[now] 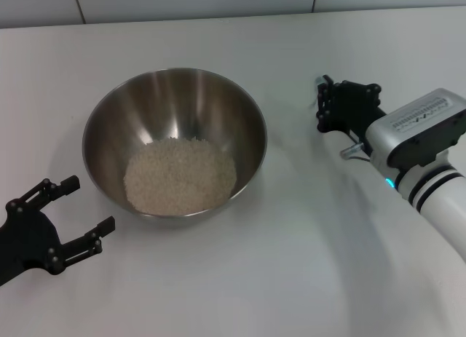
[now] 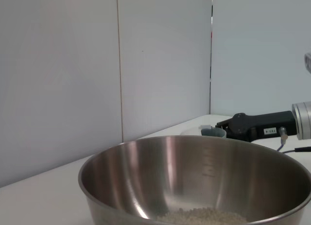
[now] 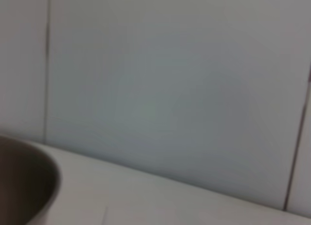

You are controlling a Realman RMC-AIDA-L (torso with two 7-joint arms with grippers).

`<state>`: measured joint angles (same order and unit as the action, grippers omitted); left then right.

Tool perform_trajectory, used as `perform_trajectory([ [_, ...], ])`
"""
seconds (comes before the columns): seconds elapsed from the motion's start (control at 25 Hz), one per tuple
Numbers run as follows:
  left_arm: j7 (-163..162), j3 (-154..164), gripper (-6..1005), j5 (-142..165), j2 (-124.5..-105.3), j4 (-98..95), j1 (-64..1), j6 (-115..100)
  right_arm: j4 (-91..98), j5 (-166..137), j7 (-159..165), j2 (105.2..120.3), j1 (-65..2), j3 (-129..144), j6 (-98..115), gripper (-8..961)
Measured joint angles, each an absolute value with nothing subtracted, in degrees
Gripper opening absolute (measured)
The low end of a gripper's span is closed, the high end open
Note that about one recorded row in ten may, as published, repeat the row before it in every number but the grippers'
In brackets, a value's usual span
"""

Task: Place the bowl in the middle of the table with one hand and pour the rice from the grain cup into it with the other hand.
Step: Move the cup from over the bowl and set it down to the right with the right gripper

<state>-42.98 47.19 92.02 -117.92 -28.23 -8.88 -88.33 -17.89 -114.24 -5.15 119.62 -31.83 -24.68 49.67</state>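
Bowl (image 1: 175, 142) w/ rice (image 1: 180, 176) mid table (image 1: 291, 279), my left gripper (image 1: 81, 209) spread wide at 8 o'clock, my right gripper (image 1: 326, 104) at 3 o'clock, its grip can't tell, grain cup (image 2: 213, 131) clear only in left wrist view, small label on right gripper there unreadable.

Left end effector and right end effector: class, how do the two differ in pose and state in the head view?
The left end effector sits near the table's front edge, fingers spread open, holding nothing; the right end effector lies farther back, with the grain cup at its tip. The left is beside the bowl; the right is clear of it. Both are black and rest low.
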Motion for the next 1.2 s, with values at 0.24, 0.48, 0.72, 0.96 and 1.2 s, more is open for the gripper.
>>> perform_trajectory([
  [0.24, -42.97, 47.19, 868, 92.01, -117.95, -28.21, -8.88, -88.33, -18.61, -115.25, -4.95, 119.65, -31.7, -24.68, 49.0, 67],
  [0.48, -43.0, 47.19, 868, 92.01, -117.95, -28.21, -8.88, -88.33, -19.58, -116.8, -5.08, 119.61, -30.48, -24.15, 49.72, 75],
  [0.72, -43.23, 47.19, 868, 92.01, -117.95, -28.52, -8.64, -88.35, -20.12, -116.89, -5.17, 119.44, -29.44, -23.99, 50.22, 121],
  [0.96, -43.37, 47.2, 868, 92.01, -117.95, -28.65, -8.39, -88.42, -20.42, -116.9, -5.2, 119.27, -26.97, -22.48, 53.67, 436],
  [1.2, -43.12, 47.2, 868, 92.01, -117.77, -28.6, -7.94, -88.71, -19.88, -118.01, -4.8, 118.82, -22.25, -21.09, 60.09, 743],
])
